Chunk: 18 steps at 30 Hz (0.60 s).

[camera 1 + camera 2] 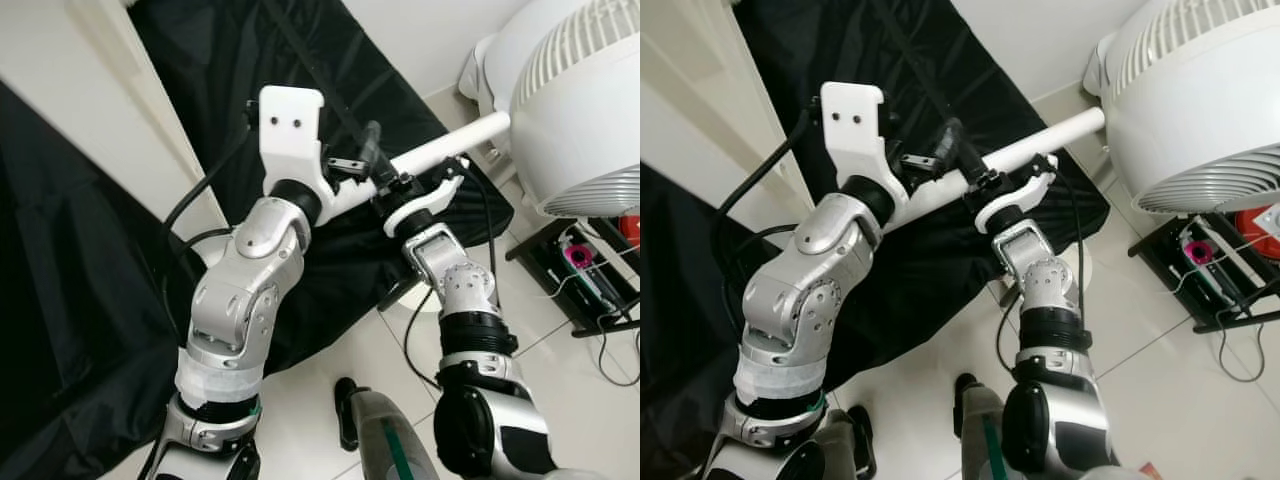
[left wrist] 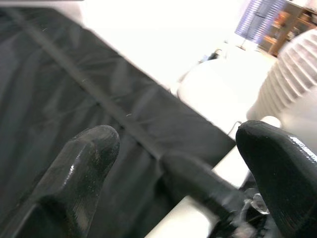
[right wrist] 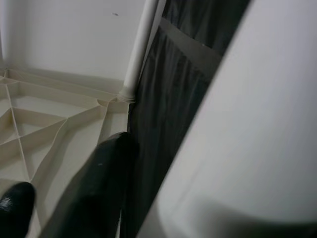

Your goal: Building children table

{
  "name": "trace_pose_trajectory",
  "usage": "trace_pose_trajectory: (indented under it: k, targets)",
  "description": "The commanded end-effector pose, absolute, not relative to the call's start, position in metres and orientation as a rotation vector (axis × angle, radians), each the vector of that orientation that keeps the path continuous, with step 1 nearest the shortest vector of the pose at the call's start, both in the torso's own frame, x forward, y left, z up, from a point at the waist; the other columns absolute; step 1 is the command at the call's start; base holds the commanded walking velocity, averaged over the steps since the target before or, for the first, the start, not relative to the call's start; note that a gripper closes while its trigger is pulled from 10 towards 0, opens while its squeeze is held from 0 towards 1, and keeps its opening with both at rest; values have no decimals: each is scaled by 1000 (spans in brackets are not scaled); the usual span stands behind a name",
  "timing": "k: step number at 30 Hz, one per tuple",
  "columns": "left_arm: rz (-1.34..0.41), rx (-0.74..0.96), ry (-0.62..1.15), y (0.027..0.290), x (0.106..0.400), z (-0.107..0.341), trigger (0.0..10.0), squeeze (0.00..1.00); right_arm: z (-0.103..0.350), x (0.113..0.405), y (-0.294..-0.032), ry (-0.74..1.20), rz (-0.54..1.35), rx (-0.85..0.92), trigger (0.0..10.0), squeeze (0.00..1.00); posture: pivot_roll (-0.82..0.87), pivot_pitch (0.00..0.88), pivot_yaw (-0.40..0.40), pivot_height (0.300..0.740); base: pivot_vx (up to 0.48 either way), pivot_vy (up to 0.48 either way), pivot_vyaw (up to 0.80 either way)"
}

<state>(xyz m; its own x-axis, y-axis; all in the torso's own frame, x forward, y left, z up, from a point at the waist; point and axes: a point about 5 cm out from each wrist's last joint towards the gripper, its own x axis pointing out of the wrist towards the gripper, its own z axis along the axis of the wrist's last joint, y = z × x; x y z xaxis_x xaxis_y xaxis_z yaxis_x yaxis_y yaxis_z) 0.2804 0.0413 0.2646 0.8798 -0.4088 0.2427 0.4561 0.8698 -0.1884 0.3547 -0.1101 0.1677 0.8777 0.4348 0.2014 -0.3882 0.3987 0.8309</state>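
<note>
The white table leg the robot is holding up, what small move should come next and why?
Probably swing the white table leg toward the ribbed tabletop underside, where one leg already stands. The right gripper clamps it mid-air; the left gripper stands open beside it.

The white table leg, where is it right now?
The white table leg is held up in front of the robot, gripped by the right gripper, its far end pointing toward the big white fan on the right, above the black cloth.

white table leg (image 1: 455,143), long round tube, raised aslant, ribbed tabletop underside (image 3: 54,124)
</note>
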Motion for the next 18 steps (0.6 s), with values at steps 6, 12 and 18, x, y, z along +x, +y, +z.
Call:
trace_pose_trajectory:
  k: [6, 12, 18]
  targets:
    - [-866, -172, -301, 22, 248, 269, 10000, 0, 108, 338, -100, 313, 400, 1110, 10000, 1000, 34, 294, -5, 740, 0, 0, 0]
    - [-895, 89, -246, 21, 248, 242, 10000, 0, 108, 338, -102, 308, 391, 1143, 10000, 863, 33, 293, -4, 740, 0, 0, 0]
    - [-788, 424, -197, 20, 262, 212, 10000, 0, 106, 338, -104, 300, 369, 1182, 10000, 0, 32, 290, 2, 740, 0, 0, 0]
